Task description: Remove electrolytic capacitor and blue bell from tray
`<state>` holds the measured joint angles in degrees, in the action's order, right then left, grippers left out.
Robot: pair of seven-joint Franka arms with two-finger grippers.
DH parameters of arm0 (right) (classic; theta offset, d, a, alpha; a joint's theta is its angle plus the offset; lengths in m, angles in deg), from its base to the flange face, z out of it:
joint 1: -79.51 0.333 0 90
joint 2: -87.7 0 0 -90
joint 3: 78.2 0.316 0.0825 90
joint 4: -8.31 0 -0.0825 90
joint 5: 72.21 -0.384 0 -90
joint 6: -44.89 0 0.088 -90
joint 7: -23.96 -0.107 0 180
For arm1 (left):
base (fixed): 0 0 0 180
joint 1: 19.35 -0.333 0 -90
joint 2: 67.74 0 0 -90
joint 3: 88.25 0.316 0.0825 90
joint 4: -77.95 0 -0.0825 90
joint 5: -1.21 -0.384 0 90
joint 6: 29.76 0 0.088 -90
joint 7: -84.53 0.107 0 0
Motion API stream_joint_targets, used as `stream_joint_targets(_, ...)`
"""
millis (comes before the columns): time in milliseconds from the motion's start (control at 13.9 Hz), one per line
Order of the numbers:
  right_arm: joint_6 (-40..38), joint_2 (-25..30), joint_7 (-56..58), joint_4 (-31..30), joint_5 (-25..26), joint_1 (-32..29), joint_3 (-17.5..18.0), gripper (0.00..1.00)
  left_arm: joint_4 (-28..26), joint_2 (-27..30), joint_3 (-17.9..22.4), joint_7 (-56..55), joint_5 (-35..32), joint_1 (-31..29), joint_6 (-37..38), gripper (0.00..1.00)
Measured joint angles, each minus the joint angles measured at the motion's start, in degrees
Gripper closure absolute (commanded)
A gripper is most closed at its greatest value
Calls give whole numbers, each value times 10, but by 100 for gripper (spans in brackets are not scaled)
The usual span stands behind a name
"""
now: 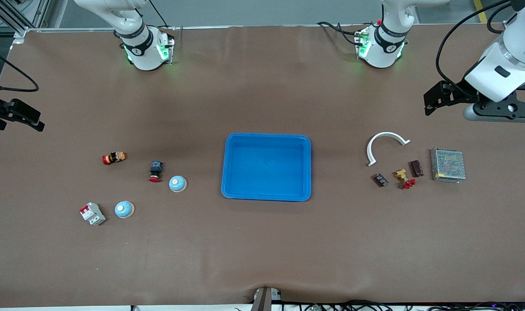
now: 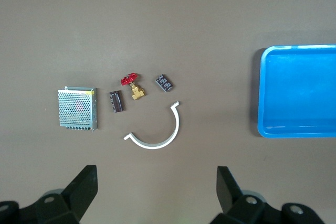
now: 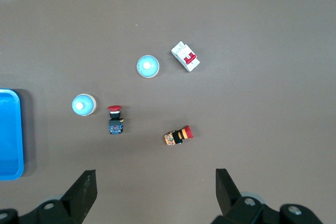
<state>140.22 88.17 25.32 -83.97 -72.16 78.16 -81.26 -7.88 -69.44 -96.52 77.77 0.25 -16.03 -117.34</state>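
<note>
Here, a blue tray [image 1: 266, 166] sits at the tabletop's centre. Two bells [image 1: 177, 183] [image 1: 124, 209] lie toward the right arm's end, among two red pushbuttons [image 1: 155, 171] [image 1: 114, 158] and a breaker [image 1: 92, 214]. Two dark capacitors [image 1: 380, 180] [image 1: 416, 168] lie toward the left arm's end, beside a brass valve [image 1: 403, 177], a white clip [image 1: 385, 146] and a mesh box [image 1: 447, 165]. Left gripper [image 2: 156, 192] and right gripper [image 3: 156, 195] hover above their ends, fingers apart, holding nothing.

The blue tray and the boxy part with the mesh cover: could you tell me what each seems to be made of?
The blue tray looks like moulded plastic: one even colour, rounded corners, a soft sheen. The mesh-covered box looks like bare metal: a silvery grey perforated cover over a folded case, probably steel or aluminium.
</note>
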Motion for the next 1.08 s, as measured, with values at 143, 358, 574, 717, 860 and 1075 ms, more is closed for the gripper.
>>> stream_joint_targets(143,0,0,0,2,0,0,0,0,0,0,-10,0,0,0,0,0)
stream_joint_targets(358,0,0,0,2,0,0,0,0,-1,-1,-15,0,0,1,1,0)
stream_joint_targets(574,0,0,0,2,0,0,0,0,-3,-6,-15,0,0,-2,2,0)
stream_joint_targets(717,0,0,0,3,0,-2,0,0,-3,-9,-13,0,0,-6,2,0)
stream_joint_targets(860,0,0,0,3,0,-2,0,0,-3,-9,-11,0,0,-7,2,0)
stream_joint_targets(1075,0,0,0,3,0,-2,0,0,-3,-11,-9,0,0,-18,2,0)
